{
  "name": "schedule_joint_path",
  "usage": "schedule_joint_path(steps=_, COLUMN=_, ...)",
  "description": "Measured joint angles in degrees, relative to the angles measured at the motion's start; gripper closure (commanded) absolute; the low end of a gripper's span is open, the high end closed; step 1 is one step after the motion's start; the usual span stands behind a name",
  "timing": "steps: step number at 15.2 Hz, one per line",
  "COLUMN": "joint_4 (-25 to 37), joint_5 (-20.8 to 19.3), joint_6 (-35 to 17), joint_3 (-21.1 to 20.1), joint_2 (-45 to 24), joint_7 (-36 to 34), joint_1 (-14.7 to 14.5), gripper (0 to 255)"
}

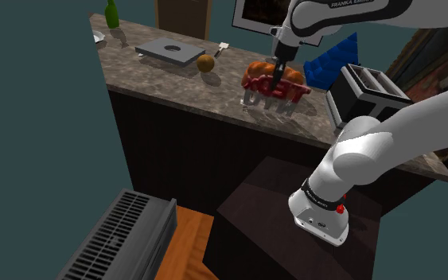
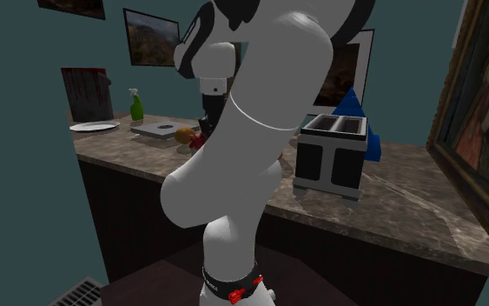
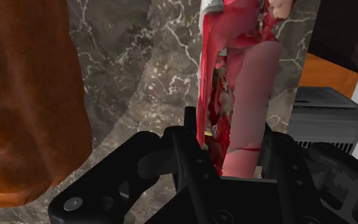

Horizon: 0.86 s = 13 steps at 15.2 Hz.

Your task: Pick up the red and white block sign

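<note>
The red and white block sign [image 1: 282, 94] stands near the front edge of the marble counter [image 1: 158, 79], red letters on pale legs. My black gripper [image 1: 275, 80] comes down on it from above. In the wrist view both fingers [image 3: 191, 156] press against the sign [image 3: 241, 108], one on each side, with the counter [image 3: 152, 76] below. Whether the sign touches the counter I cannot tell. In the second exterior view the arm hides most of it; a red corner [image 2: 197, 140] shows beside the gripper [image 2: 208, 122].
An orange-brown lump [image 1: 284, 72] lies right behind the sign. A toaster [image 1: 365, 91] and a blue object [image 1: 333, 64] stand to the shoulder view's right. A grey flat slab [image 1: 169, 51], a round fruit [image 1: 206, 64] and a green bottle [image 1: 112, 13] lie to the left.
</note>
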<state>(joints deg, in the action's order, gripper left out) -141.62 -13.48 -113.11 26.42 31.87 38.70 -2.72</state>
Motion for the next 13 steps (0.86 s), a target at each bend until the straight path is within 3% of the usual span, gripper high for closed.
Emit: schedule_joint_path(steps=13, joint_4=8.4, joint_5=1.2, joint_6=9.7, joint_3=-1.9, joint_2=1.3, joint_7=0.1, joint_1=-0.4, gripper=255)
